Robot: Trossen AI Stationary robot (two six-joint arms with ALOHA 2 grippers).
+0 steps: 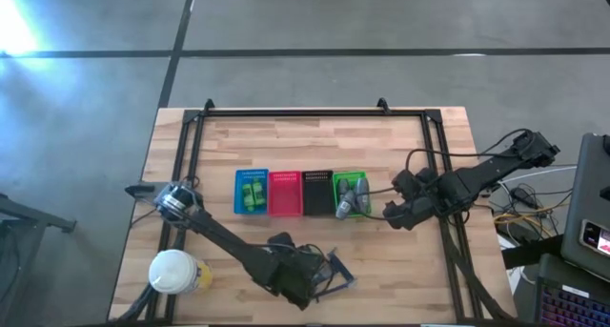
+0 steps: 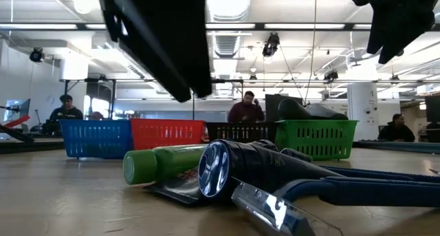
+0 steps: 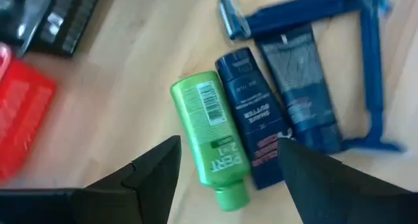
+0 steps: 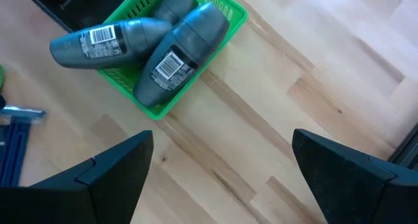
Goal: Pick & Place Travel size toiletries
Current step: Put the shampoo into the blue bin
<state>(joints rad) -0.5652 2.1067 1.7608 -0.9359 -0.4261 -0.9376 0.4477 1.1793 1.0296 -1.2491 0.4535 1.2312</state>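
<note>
On the wood near the table's near edge lie a bright green bottle [image 3: 212,142], two dark blue flat tubes [image 3: 251,119] [image 3: 300,93] and two blue razors [image 3: 307,12], all on their sides. My left gripper [image 3: 228,185] hovers open above them, with its fingers either side of the bottle's cap end and touching nothing. In the low view the bottle [image 2: 165,164] lies beside a dark tube [image 2: 254,167]. My right gripper [image 4: 222,178] is open and empty over bare wood, just right of the green basket [image 4: 225,18], which holds grey tubes [image 4: 173,61].
Four small baskets stand in a row mid-table: blue [image 1: 252,192] with green bottles inside, red [image 1: 285,194], black [image 1: 317,194], green [image 1: 350,195]. A white-lidded yellow cup [image 1: 176,272] sits near the left near corner. People sit in the room behind.
</note>
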